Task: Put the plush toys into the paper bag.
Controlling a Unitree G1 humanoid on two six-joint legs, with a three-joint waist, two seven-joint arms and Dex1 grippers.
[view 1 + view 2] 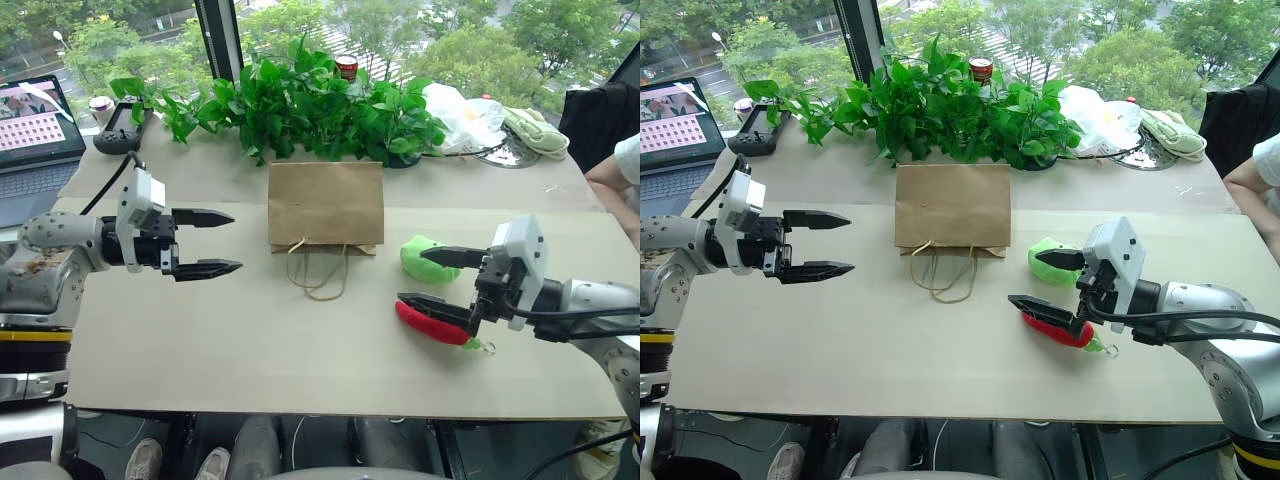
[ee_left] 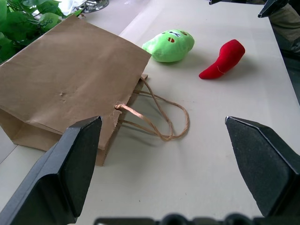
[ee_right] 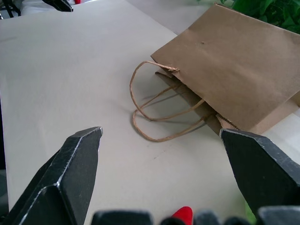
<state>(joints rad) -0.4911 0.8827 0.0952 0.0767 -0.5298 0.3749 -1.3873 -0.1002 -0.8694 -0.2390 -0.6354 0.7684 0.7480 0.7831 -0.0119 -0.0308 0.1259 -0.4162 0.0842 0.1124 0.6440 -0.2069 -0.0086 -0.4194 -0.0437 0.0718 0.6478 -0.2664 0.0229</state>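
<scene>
The brown paper bag [image 1: 325, 205] lies flat in the middle of the table, with its cord handles [image 1: 318, 272] trailing toward me. To its right lie the two plush toys: a rounded green one [image 1: 420, 262] and, nearer me, a red chili shape [image 1: 440, 328]. My right gripper [image 1: 414, 276] is open and hovers over both toys, its fingers pointing left toward the bag; nothing is held. My left gripper [image 1: 236, 240] is open and empty in the air left of the bag, pointing at it. In the left wrist view the bag [image 2: 70, 89], green toy [image 2: 168, 45] and red toy [image 2: 224, 58] all show.
Leafy plants [image 1: 300, 105] line the table behind the bag. A laptop [image 1: 35, 135] and a black controller [image 1: 120, 130] sit at the back left. A white plastic bag [image 1: 460, 115] and pale green cloth [image 1: 535, 130] sit at the back right. A person's arm [image 1: 615, 175] rests at the right edge.
</scene>
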